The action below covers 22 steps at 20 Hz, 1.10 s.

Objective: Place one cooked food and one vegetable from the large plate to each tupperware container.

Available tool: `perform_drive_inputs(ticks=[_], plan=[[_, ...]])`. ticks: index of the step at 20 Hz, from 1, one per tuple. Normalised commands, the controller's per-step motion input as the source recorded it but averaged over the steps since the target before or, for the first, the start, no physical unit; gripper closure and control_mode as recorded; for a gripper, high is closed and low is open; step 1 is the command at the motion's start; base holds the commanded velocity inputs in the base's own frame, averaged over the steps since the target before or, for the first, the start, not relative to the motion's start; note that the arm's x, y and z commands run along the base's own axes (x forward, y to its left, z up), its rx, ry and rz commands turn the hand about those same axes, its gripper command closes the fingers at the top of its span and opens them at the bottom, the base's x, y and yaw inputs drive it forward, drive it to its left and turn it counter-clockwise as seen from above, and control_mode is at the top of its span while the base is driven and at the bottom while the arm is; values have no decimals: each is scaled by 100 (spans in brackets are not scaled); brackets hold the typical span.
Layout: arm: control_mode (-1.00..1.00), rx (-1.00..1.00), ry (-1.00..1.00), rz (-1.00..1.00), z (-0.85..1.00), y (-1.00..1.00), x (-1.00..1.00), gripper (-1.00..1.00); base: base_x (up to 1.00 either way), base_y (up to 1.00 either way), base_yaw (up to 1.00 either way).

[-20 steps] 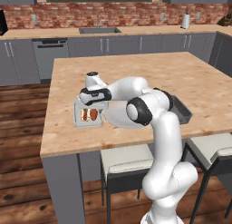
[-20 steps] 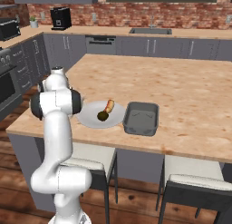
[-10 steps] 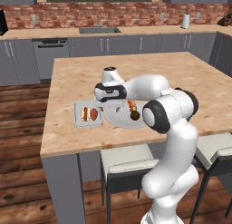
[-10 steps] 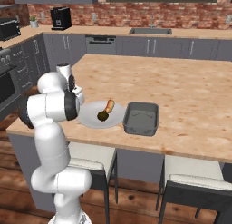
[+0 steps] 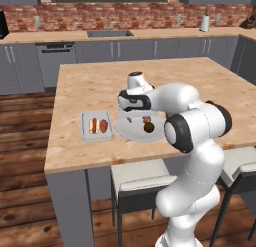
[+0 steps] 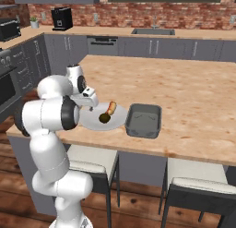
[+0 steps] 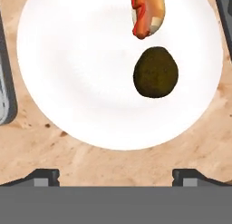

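You see the hand wide open, holding nothing, over the large plate on the wooden island counter; grey cabinets and a brick wall stand behind.

Arm bent low, end effector wide open, empty

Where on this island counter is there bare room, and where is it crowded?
Free: the dark tray, empty, and the counter beyond the plate. Crowded: the light tray, holding two foods, and the plate side with hot dog and brown vegetable.
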Motion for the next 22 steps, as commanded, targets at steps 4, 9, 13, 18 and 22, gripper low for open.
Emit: perform_drive_inputs(ticks=[4,9,13,18,22], plan=[[-100,0,11,2,3,-66,21,-100,0,0,0],[-100,0,3,5,0,-54,37,-100,0,0,0],[-100,0,0,1,0,-28,51,-100,0,0,0],[-100,0,-5,3,-4,-7,47,-100,0,0,0],[-100,1,0,3,-14,-3,40,-100,0,0,0]])
